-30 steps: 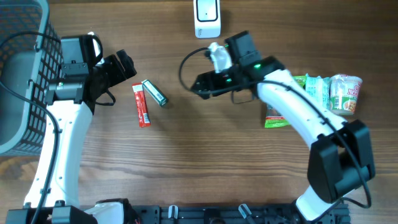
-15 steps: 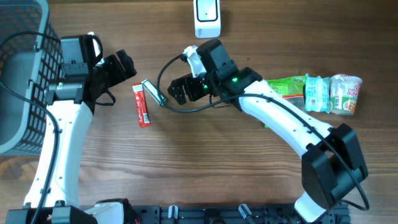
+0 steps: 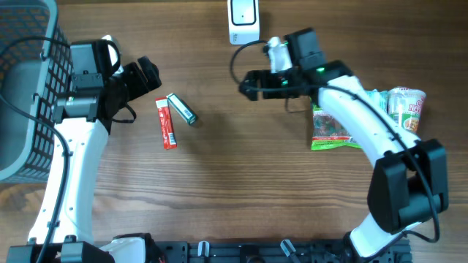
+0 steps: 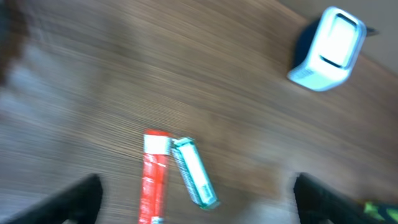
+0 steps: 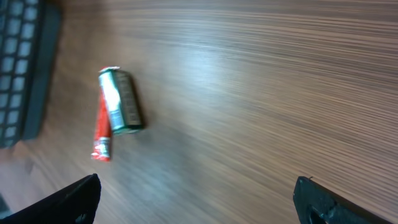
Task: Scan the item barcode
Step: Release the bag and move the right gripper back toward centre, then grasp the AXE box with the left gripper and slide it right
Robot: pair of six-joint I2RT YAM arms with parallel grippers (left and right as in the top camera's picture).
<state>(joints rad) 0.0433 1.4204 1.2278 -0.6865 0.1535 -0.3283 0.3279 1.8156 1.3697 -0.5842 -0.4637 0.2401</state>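
Two items lie side by side on the wooden table: a red packet and a green-and-white pack. The white scanner stands at the table's far edge. My left gripper hovers open just left of the two items, with nothing between its fingers. Right of them, below the scanner, my right gripper is open and empty above bare wood.
A grey mesh basket fills the far left. At the right lie a green snack bag, a green-white pack and a noodle cup, partly under the right arm.
The right arm swung left toward the green-and-white pack, then pulled back to the right below the scanner. The left arm and both items stayed put.
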